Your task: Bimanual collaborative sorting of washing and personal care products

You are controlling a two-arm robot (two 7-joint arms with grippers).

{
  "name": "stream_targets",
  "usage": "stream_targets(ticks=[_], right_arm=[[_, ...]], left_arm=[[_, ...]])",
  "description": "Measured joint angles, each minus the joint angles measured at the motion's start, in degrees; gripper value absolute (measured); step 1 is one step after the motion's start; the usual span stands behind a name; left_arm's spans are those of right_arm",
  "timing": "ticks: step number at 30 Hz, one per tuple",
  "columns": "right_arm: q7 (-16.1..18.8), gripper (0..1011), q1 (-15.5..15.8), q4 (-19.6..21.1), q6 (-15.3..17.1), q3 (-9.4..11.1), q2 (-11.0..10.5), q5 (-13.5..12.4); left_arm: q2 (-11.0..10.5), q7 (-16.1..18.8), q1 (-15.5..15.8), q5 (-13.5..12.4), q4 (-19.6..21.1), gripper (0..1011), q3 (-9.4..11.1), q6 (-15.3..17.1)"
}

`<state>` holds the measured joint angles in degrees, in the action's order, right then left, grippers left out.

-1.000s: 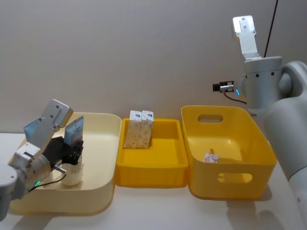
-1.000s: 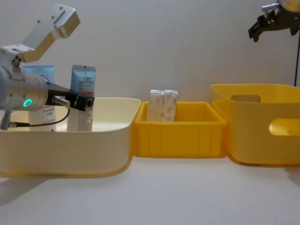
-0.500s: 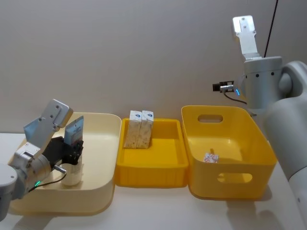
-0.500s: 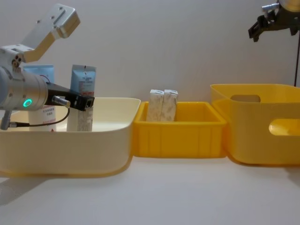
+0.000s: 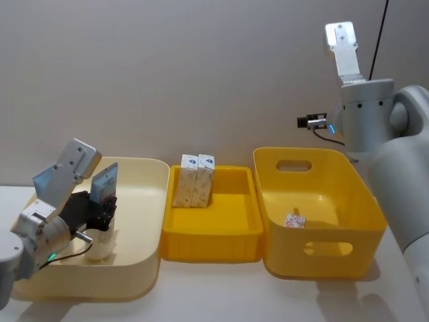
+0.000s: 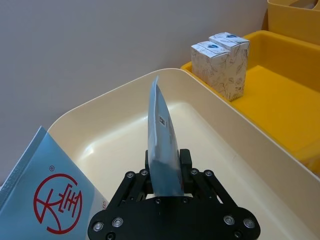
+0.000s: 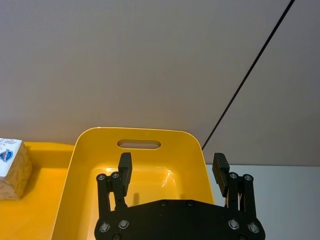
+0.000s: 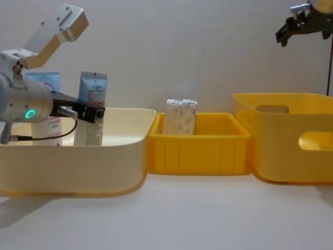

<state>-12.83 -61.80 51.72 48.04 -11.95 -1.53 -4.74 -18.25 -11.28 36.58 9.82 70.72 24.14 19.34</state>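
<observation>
The left gripper [image 5: 101, 212] is down inside the cream bin [image 5: 144, 201] at the left end of the table, its fingers clamped on the middle of a tube [image 5: 105, 181]. The tube stands upright on its cap end, with its flat crimped end up and rising above the bin's rim. From the left wrist the gripper [image 6: 167, 165] shows a pad pressed to each face of the tube [image 6: 162, 135]. A second tube [image 6: 55, 200] with a red round logo stands just beside it in the same bin. From the chest the two tubes show side by side, the held tube [image 8: 92, 94] nearer the tray and the second tube [image 8: 49, 83] behind the arm.

Two cartons [image 5: 194, 180] stand upright and touching at the back left of the tray [image 5: 214, 245] in the middle. On the floor of the yellow bin [image 5: 288, 265] on the right is a small carton [image 5: 293, 221] with red marks. It may be lying down, but it is too small to be sure.

The right gripper [image 7: 172, 167] hangs high above the yellow bin, well clear of it, with its fingers spread apart and nothing between them.
</observation>
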Motion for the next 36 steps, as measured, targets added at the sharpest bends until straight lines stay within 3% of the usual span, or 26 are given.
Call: stream_targets(ticks=[7,17,36], right_arm=[[0.0,1001,0.0,0.0,0.0,0.0,0.0,0.0],[0.0,1001,0.0,0.0,0.0,0.0,0.0,0.0],[0.0,1001,0.0,0.0,0.0,0.0,0.0,0.0]], left_arm=[[-0.2,-0.1,-0.7,0.2,1.4,277,-0.8,-0.6],[-0.1,-2.6,-1.2,2.6,3.7,278,-2.9,-3.9],[0.5,-6.5,-0.6,4.8,3.8,277,-4.9,-6.8]])
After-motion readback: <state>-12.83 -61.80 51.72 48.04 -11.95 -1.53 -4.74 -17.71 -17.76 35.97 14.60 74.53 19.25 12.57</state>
